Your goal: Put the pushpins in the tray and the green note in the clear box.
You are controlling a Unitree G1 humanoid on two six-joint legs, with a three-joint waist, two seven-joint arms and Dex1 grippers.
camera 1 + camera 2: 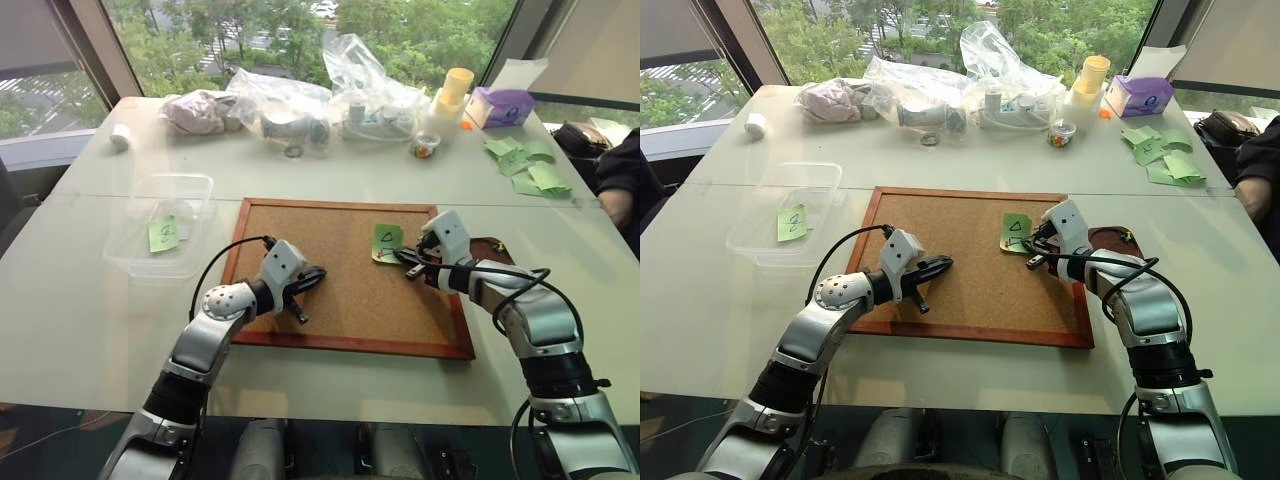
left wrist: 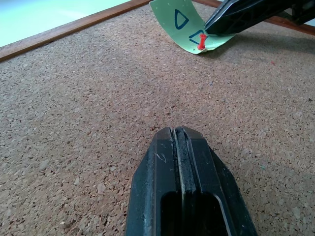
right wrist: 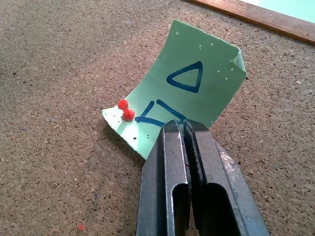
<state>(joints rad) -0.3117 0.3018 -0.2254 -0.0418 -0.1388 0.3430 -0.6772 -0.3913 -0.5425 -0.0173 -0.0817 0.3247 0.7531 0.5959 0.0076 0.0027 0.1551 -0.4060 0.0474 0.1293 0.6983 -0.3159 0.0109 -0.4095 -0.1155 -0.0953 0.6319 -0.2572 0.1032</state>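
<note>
Right pincer [image 3: 184, 129] pressed together on near edge of green note [image 3: 192, 98]; whether paper or a pin sits between the tips, cannot tell. Note on cork board [image 1: 330, 300], toward its right end, curled up off the cork, two drawn triangles visible. One pushpin [image 3: 126, 110] with red-orange head through note's corner, just beside the pincer tips. Empty pinholes along the note's edges: likely other pins already out, as judged from the holes alone.

Left pincer [image 2: 180, 142] pressed together, holding nothing, hovering low over bare cork near board's left part, well apart from note.

Tray [image 1: 490, 247] on desk [image 1: 90, 320] just off board's right edge, beyond the right wrist; contents too small to tell. Clear box [image 1: 190, 185] on desk left of board, holding a different green note [image 1: 163, 233] with a round scribble.

Progress, as judged: mid-task. Remaining pin not yet out of the note or in the tray; triangle note not yet in the box. Left to do: free the last pin, drop it in tray, carry note across board to box.
</note>
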